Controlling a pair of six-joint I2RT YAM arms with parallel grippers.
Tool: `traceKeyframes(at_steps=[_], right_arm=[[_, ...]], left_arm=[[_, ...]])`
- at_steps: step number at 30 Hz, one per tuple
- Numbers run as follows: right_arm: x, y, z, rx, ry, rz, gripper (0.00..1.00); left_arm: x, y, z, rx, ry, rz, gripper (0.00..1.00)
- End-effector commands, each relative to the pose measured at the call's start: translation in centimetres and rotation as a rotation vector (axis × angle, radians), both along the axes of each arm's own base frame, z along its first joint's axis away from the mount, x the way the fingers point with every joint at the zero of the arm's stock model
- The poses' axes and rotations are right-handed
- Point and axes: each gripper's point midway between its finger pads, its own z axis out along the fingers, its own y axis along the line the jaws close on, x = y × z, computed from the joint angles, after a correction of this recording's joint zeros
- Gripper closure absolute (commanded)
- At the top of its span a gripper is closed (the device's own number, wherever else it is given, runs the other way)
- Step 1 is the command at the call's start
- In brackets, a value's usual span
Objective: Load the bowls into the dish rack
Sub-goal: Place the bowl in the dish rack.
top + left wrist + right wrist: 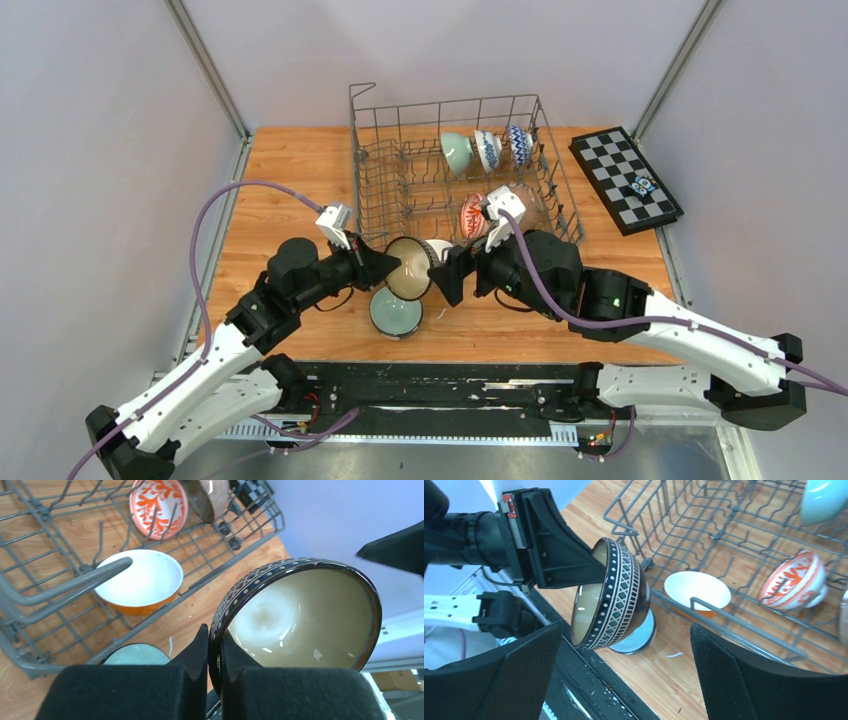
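So my left hand (215,647) is clenched on the rim of the dark patterned bowl (300,615), tipped sideways just in front of the dish rack (70,584), above a teal bowl (395,312). My right hand (625,629) is spread wide, not touching it. The orange bowl (140,587) sits inside the rack. Wooden worktop (290,170), plain pale walls (100,150).

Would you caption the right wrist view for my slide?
Left pincer grips dark patterned bowl by its rim beside the dish rack.
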Motion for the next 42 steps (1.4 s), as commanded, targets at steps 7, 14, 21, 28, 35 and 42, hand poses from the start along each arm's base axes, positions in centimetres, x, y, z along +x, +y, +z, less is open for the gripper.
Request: traceKeyframes(at_steps=[7,14,21,28,35,42], right_arm=[[-2.1,2.4,0.6,0.188,0.090,0.116,0.00],[-2.8,3.1,1.7,0.271,0.087,0.166,0.01],[-3.5,3.8,2.8,0.322,0.072,0.223,0.04],[-3.8,4.4,3.3,0.334,0.065,0.254,0.06],[-4.0,5.5,3.2,0.331,0.073,0.283,0.09],[-3.7,5.4,4.2,0.369,0.012,0.280,0.97]], left_arm=[[-2.0,-1.0,9.4,-0.354,-0.250,-0.102,1.00],[-2.7,-0.6,11.1,-0.422,-0.297,-0.113,1.00],[-2.8,-0.6,11.5,-0.448,-0.304,-0.118,1.00],[-2.7,-0.7,11.6,-0.458,-0.304,-0.117,1.00],[-2.7,-0.7,11.7,-0.466,-0.304,-0.118,1.00],[-2.7,-0.8,11.0,-0.467,-0.291,-0.121,1.00]])
